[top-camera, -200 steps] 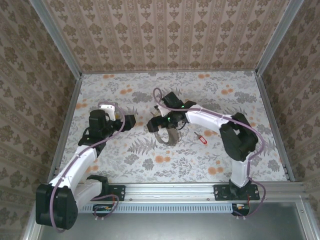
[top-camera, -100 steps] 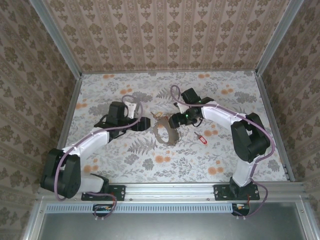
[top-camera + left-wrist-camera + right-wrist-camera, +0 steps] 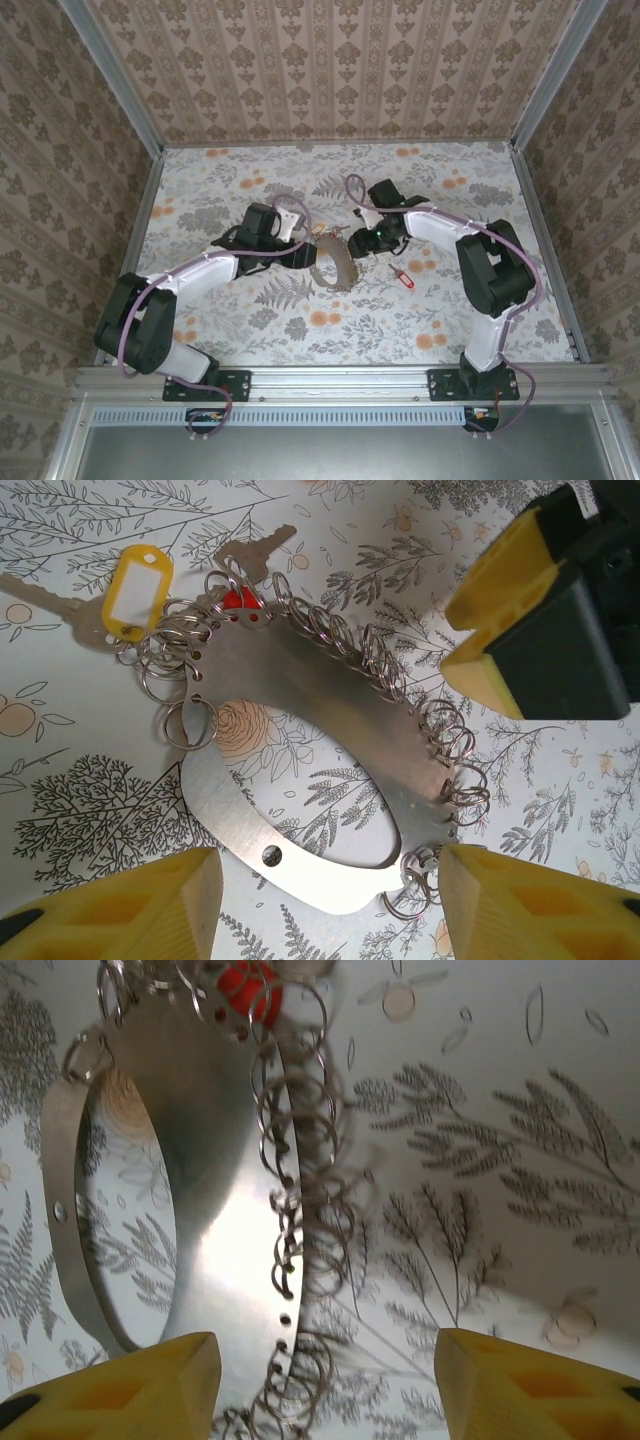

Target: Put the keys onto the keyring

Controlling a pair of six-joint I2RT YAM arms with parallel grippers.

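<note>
Keyring (image 3: 320,710) sits right between your left gripper's (image 3: 327,875) spread, empty fingers, with its long axis running ahead toward the keys (image 3: 252,548). Your right gripper (image 3: 325,1350), nearer and also spread and empty, straddles the ringed edge.

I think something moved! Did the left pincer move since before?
Yes. The left pincer slid right, away from the left rail, up to the keyring.

The top camera looks down from high behind the near edge of the table (image 3: 250,335), far off, with the keyring (image 3: 335,268) near mid-view. Both wrist cameras face down close over that keyring from opposite sides, sharing its ringed edge.
</note>
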